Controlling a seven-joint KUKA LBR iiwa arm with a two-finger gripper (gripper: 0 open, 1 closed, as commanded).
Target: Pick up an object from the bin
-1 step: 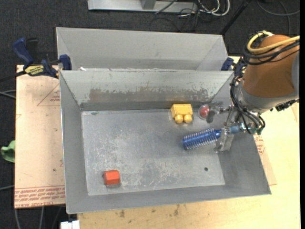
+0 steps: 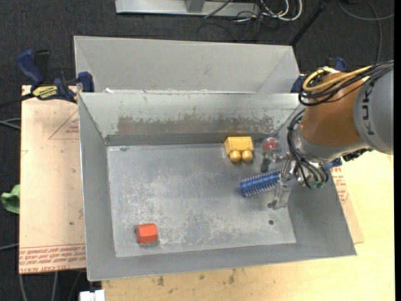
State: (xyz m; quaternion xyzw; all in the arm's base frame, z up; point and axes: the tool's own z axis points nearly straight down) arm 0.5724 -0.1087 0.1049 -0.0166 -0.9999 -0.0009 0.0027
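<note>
Grey metal bin [image 2: 188,196], right side: the arm's tool [image 2: 279,190] hangs at the right end of a blue bristled piece [image 2: 258,184]; whether it is open cannot be told. A yellow toy [image 2: 239,148] lies just behind, a red block [image 2: 147,233] front-left.

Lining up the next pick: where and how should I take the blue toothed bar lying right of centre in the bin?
Probably mid-length, across its narrow width, coming straight down. The blue toothed bar lies flat, long and thin, with bare bin floor on both long sides; the gripper sits by its right end.
</note>
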